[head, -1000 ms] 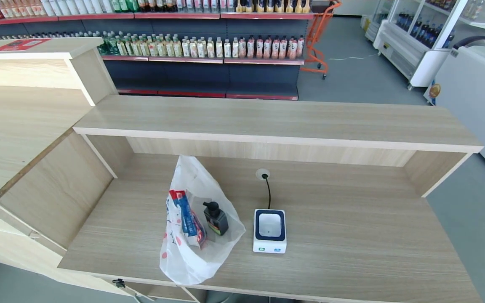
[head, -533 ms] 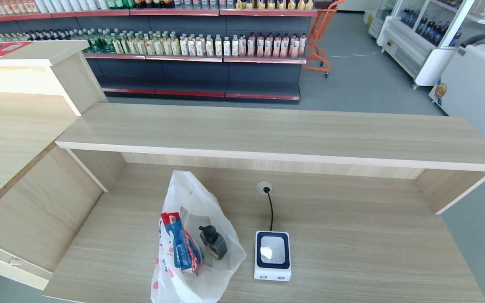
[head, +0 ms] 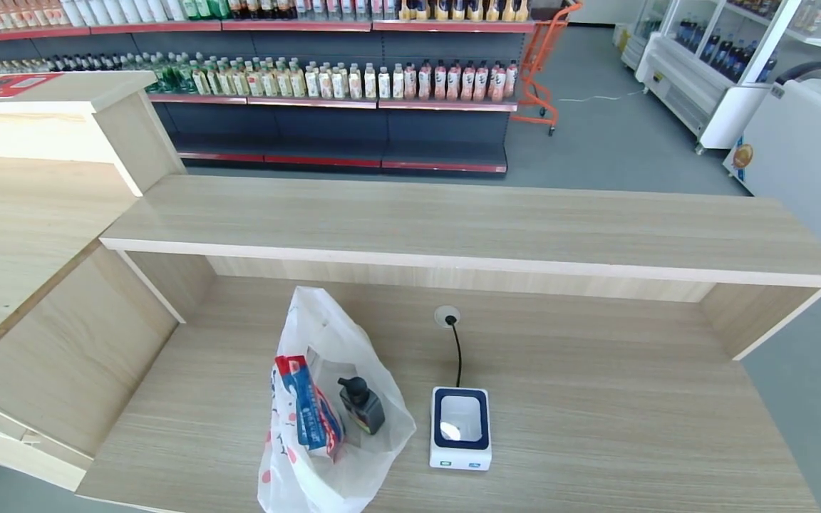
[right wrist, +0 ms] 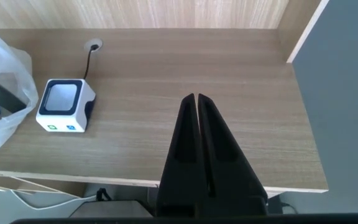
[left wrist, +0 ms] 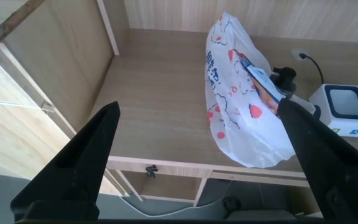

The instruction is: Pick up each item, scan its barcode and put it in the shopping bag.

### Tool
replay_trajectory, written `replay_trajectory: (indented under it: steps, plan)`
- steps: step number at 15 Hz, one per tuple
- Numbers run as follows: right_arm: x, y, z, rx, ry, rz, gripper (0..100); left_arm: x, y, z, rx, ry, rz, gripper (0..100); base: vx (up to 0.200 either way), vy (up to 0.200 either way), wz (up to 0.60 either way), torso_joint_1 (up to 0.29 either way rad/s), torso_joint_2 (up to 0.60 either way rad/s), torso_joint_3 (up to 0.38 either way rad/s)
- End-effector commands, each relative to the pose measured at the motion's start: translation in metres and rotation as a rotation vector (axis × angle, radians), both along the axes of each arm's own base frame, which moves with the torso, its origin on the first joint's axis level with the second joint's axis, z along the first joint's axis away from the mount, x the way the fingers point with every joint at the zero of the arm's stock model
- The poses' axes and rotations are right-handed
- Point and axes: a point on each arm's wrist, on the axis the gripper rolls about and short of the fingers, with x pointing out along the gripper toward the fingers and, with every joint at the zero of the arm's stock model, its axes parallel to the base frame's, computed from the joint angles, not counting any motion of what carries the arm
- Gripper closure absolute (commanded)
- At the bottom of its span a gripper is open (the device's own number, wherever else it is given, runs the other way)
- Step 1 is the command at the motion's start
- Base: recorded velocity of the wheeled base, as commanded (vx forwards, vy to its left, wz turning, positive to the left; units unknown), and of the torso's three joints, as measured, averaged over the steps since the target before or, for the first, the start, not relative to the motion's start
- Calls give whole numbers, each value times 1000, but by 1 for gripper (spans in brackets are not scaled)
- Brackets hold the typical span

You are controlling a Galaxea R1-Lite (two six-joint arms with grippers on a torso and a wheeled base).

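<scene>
Above the near edge of the counter [head: 596, 427], the left claw [left wrist: 197, 106] hangs wide open near the shopping bag [head: 350, 467]; the right claw [right wrist: 196, 96] is pinched tight on nothing. A blue pack [head: 308, 406] and a dark pump bottle [head: 363, 407] sit inside the bag, beside the scanner [head: 460, 427]. Packing looks done, so lift away gently, not snagging the bag. Drink shelves [head: 339, 82] stand behind.

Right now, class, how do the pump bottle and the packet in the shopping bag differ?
The pump bottle is dark with a black pump; the packet is red, blue and white. The bottle is squat, the packet longer and flatter. The bottle sits nearer the scanner than the packet. Both are inside the shopping bag.
</scene>
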Motion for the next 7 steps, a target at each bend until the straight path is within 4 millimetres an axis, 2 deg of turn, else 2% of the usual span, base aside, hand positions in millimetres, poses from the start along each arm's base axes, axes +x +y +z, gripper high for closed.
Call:
replay_trajectory:
  steps: [1, 7]
  plan:
    - [0, 0, 0, -1, 2, 0, 100, 0, 0, 0, 0, -1, 0, 0, 0, 0, 0, 0, 0, 0]
    - [0, 0, 0, -1, 2, 0, 100, 0, 0, 0, 0, -1, 0, 0, 0, 0, 0, 0, 0, 0]
